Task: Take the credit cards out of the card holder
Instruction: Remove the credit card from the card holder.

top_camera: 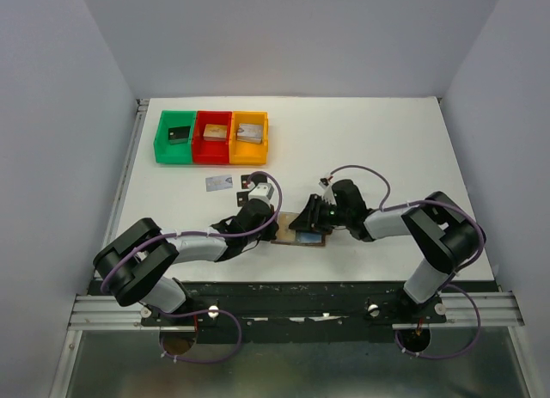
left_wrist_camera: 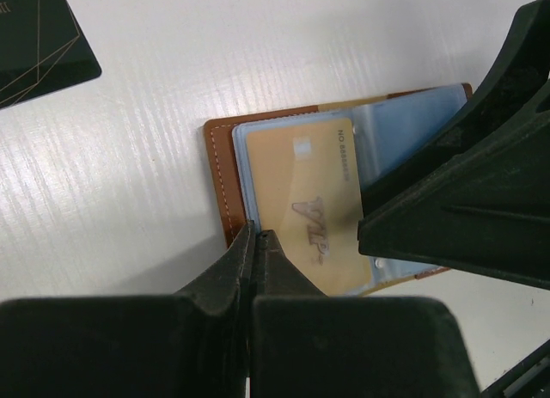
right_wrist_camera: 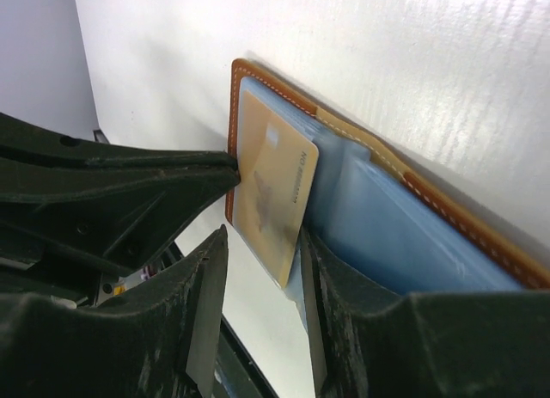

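The brown card holder [top_camera: 302, 237] lies open on the table between both grippers, blue lining up [right_wrist_camera: 404, 235]. A gold-tan credit card [left_wrist_camera: 305, 200] sticks partly out of its sleeve and stands off the lining in the right wrist view [right_wrist_camera: 271, 187]. My left gripper [left_wrist_camera: 256, 236] is shut at the wallet's brown border [left_wrist_camera: 219, 166]. My right gripper [right_wrist_camera: 262, 243] is open, its jaws on either side of the card's near corner, with one finger [right_wrist_camera: 344, 286] on the lining. A black card [left_wrist_camera: 34, 37] and a silvery card [top_camera: 220, 183] lie loose on the table.
Green [top_camera: 176, 137], red [top_camera: 212, 137] and orange [top_camera: 249, 137] trays stand in a row at the back left, each with a small block inside. The two grippers [top_camera: 277, 228] [top_camera: 311, 219] are close together over the wallet. White walls close in the table.
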Robot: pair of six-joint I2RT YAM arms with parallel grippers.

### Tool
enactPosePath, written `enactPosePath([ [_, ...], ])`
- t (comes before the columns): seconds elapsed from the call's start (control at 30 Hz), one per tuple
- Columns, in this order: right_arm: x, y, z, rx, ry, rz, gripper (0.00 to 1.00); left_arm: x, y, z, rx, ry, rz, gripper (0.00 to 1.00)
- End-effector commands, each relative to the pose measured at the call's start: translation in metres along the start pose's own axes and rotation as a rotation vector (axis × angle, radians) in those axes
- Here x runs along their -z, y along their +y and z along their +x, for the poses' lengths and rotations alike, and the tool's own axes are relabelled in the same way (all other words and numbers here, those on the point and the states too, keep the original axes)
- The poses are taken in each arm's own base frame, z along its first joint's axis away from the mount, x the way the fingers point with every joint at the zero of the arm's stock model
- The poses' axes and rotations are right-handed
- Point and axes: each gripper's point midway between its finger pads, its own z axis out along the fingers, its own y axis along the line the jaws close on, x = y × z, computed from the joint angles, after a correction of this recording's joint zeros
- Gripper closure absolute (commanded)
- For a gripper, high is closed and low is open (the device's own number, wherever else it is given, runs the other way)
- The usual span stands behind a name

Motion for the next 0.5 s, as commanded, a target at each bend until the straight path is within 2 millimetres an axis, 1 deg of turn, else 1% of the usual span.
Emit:
enactPosePath([
  [0.0, 0.002, 0.000, -0.011, 0.009, -0.083, 0.016, 0.53, 0.001, -0.002, 0.021, -0.013, 0.070, 0.040, 1.00],
  [0.07, 0.001, 0.004, -0.012, 0.004, -0.081, -0.009, 0.53, 0.002, -0.002, 0.022, -0.014, 0.071, 0.041, 1.00],
  [0.2, -0.004, 0.020, -0.009, 0.005, -0.047, -0.114, 0.53, 0.001, -0.003, 0.023, -0.019, 0.075, 0.050, 1.00],
  [0.47, -0.010, 0.026, 0.001, 0.004, 0.027, -0.188, 0.53, -0.001, -0.006, 0.022, -0.021, 0.077, 0.060, 1.00],
])
